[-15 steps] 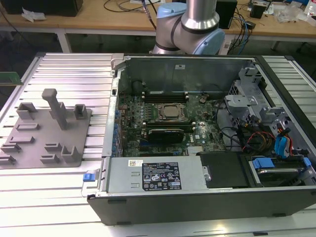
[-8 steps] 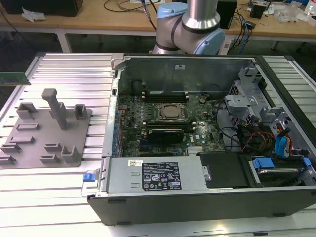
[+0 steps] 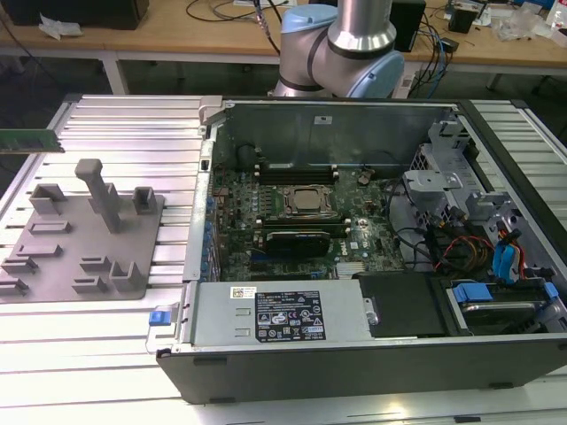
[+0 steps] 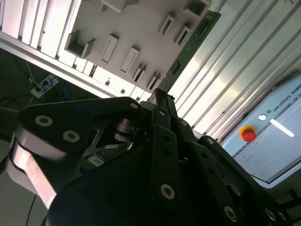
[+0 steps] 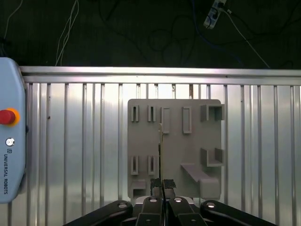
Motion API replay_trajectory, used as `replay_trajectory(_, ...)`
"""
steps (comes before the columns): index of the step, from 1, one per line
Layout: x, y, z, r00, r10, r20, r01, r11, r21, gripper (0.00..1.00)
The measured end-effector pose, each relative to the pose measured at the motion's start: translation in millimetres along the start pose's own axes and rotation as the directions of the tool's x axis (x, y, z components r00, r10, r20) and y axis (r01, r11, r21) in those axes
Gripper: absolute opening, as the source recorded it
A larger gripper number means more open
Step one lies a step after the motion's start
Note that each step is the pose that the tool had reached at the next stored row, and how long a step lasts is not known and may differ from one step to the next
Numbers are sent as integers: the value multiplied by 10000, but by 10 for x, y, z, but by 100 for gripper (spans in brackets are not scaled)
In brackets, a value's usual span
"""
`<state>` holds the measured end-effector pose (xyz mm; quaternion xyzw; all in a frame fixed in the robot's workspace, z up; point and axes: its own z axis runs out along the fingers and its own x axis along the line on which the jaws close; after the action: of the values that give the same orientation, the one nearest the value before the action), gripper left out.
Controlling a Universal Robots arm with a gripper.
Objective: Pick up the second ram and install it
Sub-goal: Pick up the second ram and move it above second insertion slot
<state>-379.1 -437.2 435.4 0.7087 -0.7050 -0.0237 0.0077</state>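
the gripper (image 5: 162, 182) has its jaws pressed together on one end of the ram stick (image 5: 161, 141). in the first wrist view the stick shows edge-on, a thin line running out from the fingertips over the grey fixture (image 5: 188, 146) and its rows of slots. in the second wrist view the flat green side of the stick (image 4: 190, 49) is seen reaching out from between the dark fingers (image 4: 160, 106), its far end crossing the edge of the fixture plate, with the ribbed metal table (image 4: 235, 70) beyond it.

in the exterior view the stick (image 3: 31, 140) sits level at the exterior view's left edge, up past the fixture (image 3: 80, 248) and well apart from the open computer case (image 3: 354, 133) on the exterior view's right. none of the fixture's slots in that view hold a green stick.

inside the case the square silver processor (image 3: 307, 202) sits in the middle of the board, with a black card (image 3: 297, 239) just in front of it. the arm (image 3: 345, 35) rises behind the case — a silver tube on light blue joints.

a light blue control panel (image 5: 10, 136) with a red button (image 5: 5, 117) lies on the table, beside the fixture but not touching it.
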Motion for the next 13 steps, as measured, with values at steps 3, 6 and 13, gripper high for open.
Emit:
replay_trajectory(3,0,-58,-2,10000,0,0,0,10000,0,9)
replay_trajectory(6,1,-130,-6,10000,-1,-1,1,10000,-1,9)
replay_trajectory(13,1,-264,-12,10000,0,0,0,10000,0,9)
